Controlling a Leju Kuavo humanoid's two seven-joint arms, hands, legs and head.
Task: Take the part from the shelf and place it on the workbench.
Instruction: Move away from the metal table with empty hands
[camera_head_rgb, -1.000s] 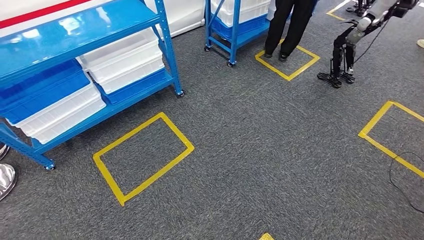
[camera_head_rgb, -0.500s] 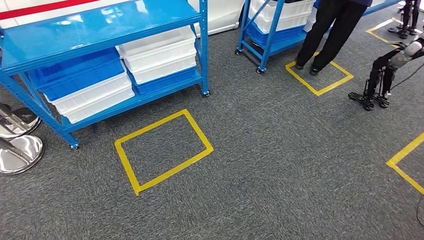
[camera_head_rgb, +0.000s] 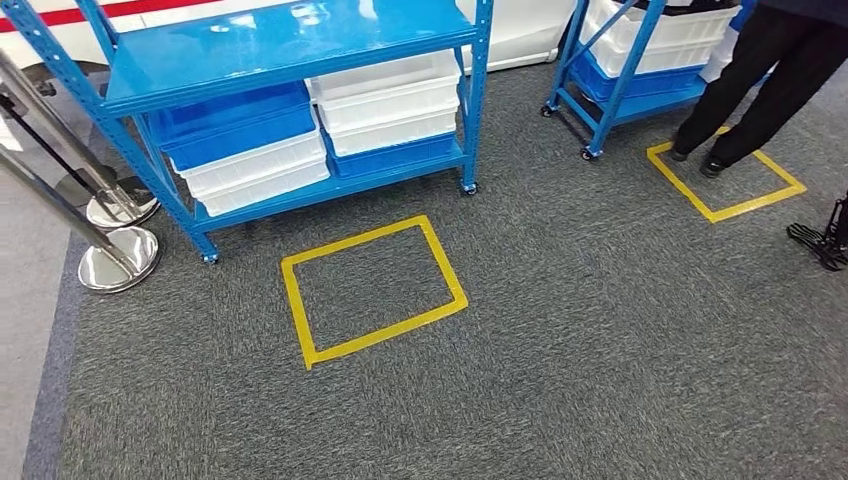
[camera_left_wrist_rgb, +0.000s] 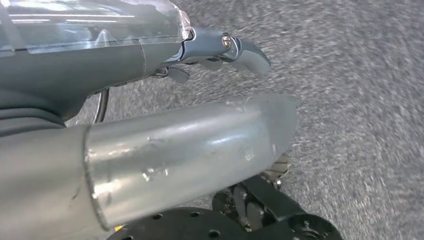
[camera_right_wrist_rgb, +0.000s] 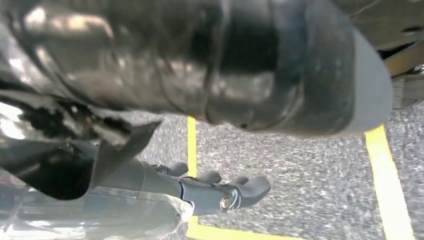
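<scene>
Blue metal filled the upper left of the head frame: the shelf (camera_head_rgb: 290, 40) stood on grey carpet (camera_head_rgb: 600, 330), with white bins (camera_head_rgb: 385, 100) and blue bins (camera_head_rgb: 235, 125) stacked on its lower level. I could not tell which bin held the part; no part was visible to me.

My left hand (camera_left_wrist_rgb: 220, 50) hung low over the carpet. In the left wrist frame its fingers (camera_left_wrist_rgb: 250, 52) reached toward the upper middle, lightly bent and close together, with nothing between them. The thick grey thumb (camera_left_wrist_rgb: 200, 145) crossed the centre of that frame and was apart from the fingers.

My right hand (camera_right_wrist_rgb: 215, 192) also hung down. In the right wrist frame its dark fingers (camera_right_wrist_rgb: 250, 187) lay in the lower middle, side by side and slightly curled, holding nothing. The thumb (camera_right_wrist_rgb: 300, 65) covered the upper part, separate from them. Under this hand I saw yellow tape (camera_right_wrist_rgb: 385, 175) on the carpet.

In the centre of the head frame a yellow tape square (camera_head_rgb: 372, 290) was just in front of the shelf. At the upper right a person (camera_head_rgb: 770, 80) in dark trousers stood at a second blue shelf (camera_head_rgb: 640, 70). Two chrome posts (camera_head_rgb: 110, 250) stood at the left edge.
</scene>
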